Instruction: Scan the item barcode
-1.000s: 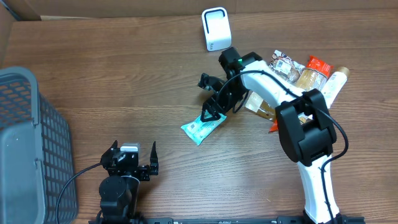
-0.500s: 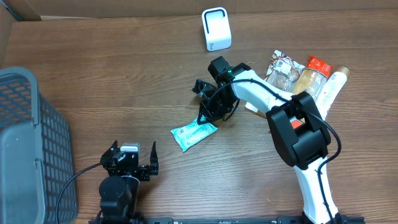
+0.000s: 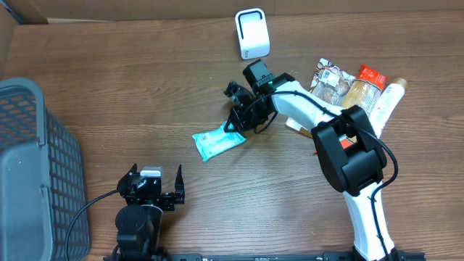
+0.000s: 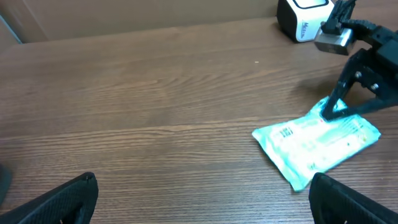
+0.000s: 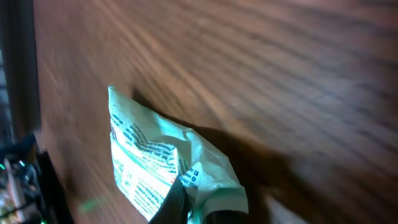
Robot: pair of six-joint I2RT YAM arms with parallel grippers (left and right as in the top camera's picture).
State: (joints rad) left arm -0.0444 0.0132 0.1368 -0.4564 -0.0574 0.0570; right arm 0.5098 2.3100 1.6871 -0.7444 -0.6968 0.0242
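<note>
- Two arms in play: the right gripper (image 3: 237, 129) is out in front of the white scanner (image 3: 252, 34), just to its left, with its jaws pinched together on one end of the pale green packet (image 3: 216, 143).
- The packet lies flat on the wooden table (image 3: 109, 87), on the robot's side of the scanner and further left, well apart from it.
- Print shows on the packet's upper face; whether a barcode is among it, I cannot tell.
- From the right wrist, the crumpled wrapper fills the lower left, and one dark finger (image 5: 177, 202) bites into its edge.
- The left gripper (image 3: 156, 177) hangs at the near edge, far from the scanner, jaws spread wide with nothing between them.
- A grey basket (image 3: 32, 167) stands far to the scanner's left.
- A pile of snacks (image 3: 355, 87) lies to the scanner's right, beside the right arm.
</note>
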